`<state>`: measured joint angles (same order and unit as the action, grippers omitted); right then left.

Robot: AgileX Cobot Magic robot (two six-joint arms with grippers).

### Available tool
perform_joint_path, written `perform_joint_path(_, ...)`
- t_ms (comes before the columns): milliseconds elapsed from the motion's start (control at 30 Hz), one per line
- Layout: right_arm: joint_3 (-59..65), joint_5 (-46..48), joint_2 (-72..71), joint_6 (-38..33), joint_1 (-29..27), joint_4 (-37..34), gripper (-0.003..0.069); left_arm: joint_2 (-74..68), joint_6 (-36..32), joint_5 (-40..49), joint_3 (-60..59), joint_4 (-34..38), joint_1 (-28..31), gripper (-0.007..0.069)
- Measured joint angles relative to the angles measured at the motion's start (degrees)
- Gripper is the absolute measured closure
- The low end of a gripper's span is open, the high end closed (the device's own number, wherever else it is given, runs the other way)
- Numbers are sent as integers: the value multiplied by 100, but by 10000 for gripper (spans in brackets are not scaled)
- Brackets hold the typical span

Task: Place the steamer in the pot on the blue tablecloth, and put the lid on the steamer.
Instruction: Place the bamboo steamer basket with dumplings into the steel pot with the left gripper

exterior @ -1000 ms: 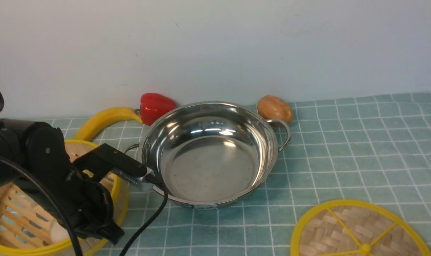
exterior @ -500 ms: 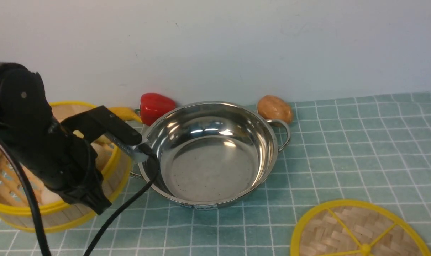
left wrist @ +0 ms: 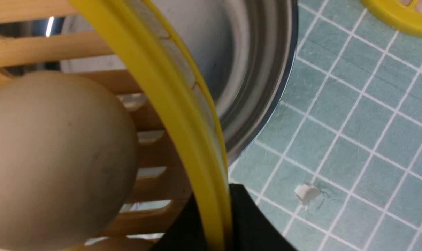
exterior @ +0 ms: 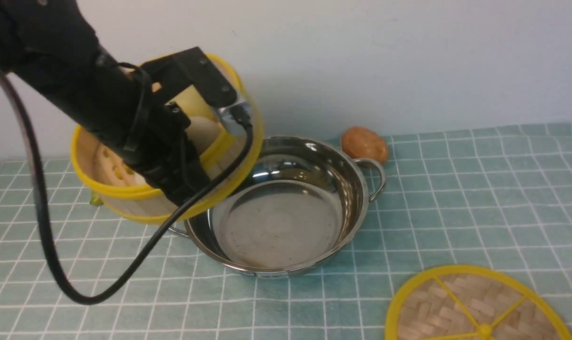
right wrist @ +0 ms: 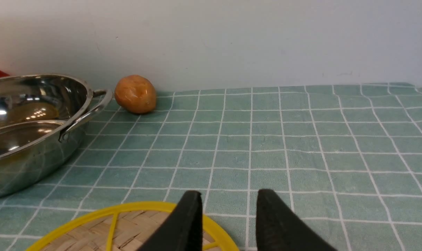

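Steamer (exterior: 139, 200): held aloft, tilted over the pot's (exterior: 276, 222) left edge; likely light, stiff bamboo, best gripped at the rim.
Left gripper (left wrist: 219, 216): clenched on that rim.
Right gripper (right wrist: 228, 209): fingers apart, empty, right of the pot.

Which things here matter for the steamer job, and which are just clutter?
Job: steamer, pot, lid, tablecloth.
Lying about: potato, pale round thing inside the steamer, white scrap on the tablecloth.

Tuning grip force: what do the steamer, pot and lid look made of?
Steamer: pale wooden slats, matte; glossy yellow rim, probably plastic. Pot: polished steel, mirror reflections. Lid: woven bamboo strips, matte; yellow rim and spokes look plastic.
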<state>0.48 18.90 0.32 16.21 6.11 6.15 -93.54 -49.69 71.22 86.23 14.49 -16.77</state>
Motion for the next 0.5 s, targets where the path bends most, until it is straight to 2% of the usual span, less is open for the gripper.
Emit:
perform_joint_path(233, 0, 0, 0, 0, 0, 0, 419, -720, -751, 18, 393, -143, -552, 599)
perform_joint_path(500, 0, 0, 0, -4, 0, 0, 419, -1389, -930, -466, 429, -383, -938, 599)
